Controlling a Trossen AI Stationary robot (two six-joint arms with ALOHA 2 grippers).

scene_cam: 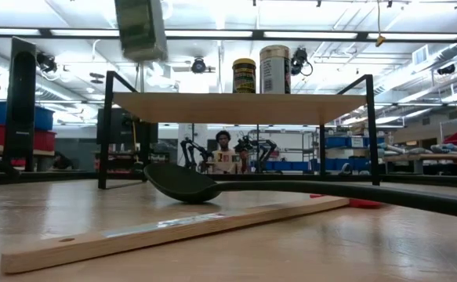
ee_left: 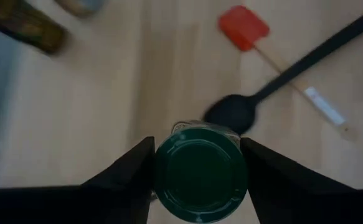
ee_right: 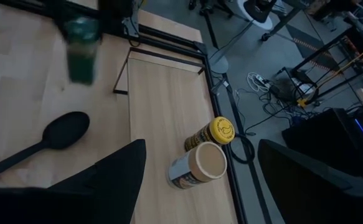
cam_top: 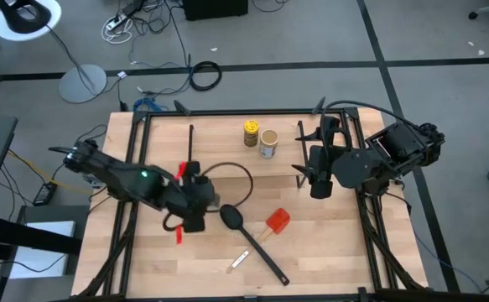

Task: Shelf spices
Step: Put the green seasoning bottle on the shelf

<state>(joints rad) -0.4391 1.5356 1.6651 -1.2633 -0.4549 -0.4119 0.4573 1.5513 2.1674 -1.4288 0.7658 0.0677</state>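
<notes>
In the left wrist view the green-topped jar (ee_left: 201, 171) is just above the picture's lower edge, and its body is hidden under its own lid. In the right wrist view the same jar is only a blurred green shape. In the high view the left gripper (cam_top: 195, 201) covers most of the jar. The labels on the yellow jar (scene_cam: 244, 76) and the tan jar (scene_cam: 275, 69) are too small to read.

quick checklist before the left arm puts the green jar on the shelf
1. Left hand shut on the green-topped jar: ok.
2. Jar off the table: ok, right wrist view shows it aloft.
3. Yellow jar and tan jar upright on the shelf: ok.
4. Bare shelf top beside them: ok.
5. Right hand open, off the shelf's right end: ok.
6. Black spoon and red spatula below the path: ok.
</notes>
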